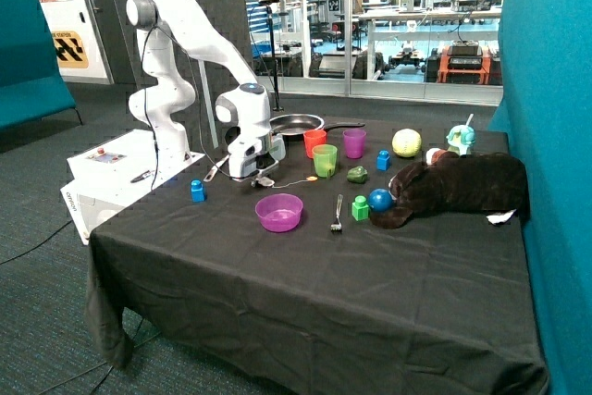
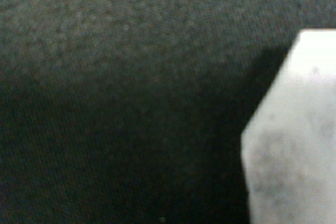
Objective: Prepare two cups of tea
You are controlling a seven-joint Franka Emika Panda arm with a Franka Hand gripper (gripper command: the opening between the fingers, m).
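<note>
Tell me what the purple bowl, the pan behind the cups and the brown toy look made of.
The purple bowl looks like translucent plastic, its rim glowing lighter. The pan seems to be metal, its grey inside catching a sheen, with a dark handle. The brown toy looks like plush fabric, matte and slumped. The gripper is down at the black tablecloth, apparently woven fabric.

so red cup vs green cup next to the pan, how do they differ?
Colour: the red cup is red-orange, the green cup translucent green. Place: the red cup stands right by the frying pan, while the green cup sits nearer the table's front edge, closer to the purple bowl. The green cup also looks slightly larger, though it is nearer the camera. Both stand upright, mouths up, near the gripper, which is low at the black tablecloth.
</note>
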